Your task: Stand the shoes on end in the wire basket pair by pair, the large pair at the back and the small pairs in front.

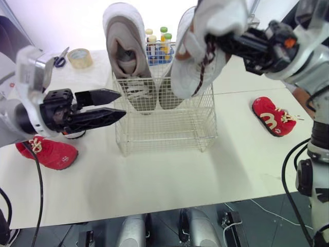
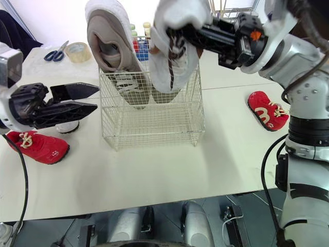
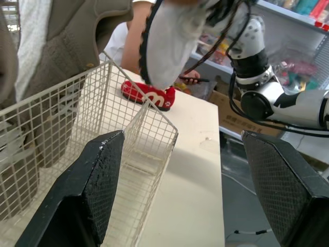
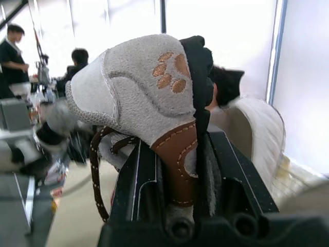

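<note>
Right gripper (image 1: 211,41), upper right of the frame, is clamped on the heel collar of a small white-grey shoe (image 1: 193,69). The shoe hangs toe-down over the back right of the wire basket (image 1: 164,131), its toe about at rim level. Both big grey shoes stand on end in the back of the basket, leaning a little. Left gripper (image 1: 110,105), mid left, hovers beside the basket with its jaws apart and empty. One red shoe (image 1: 49,152) lies lower left on the table, another red shoe (image 1: 274,117) lies mid right.

Risks, as I judge them:
- The toe could catch the rim or the wire on the way down.
- The dangling brown lace could snag in the mesh.
- A nudge could topple the standing shoes.
- The basket looks light and nothing steadies it, so a push could slide or tip it.
- The grip is only on the collar, so the shoe may swing or slip.
</note>
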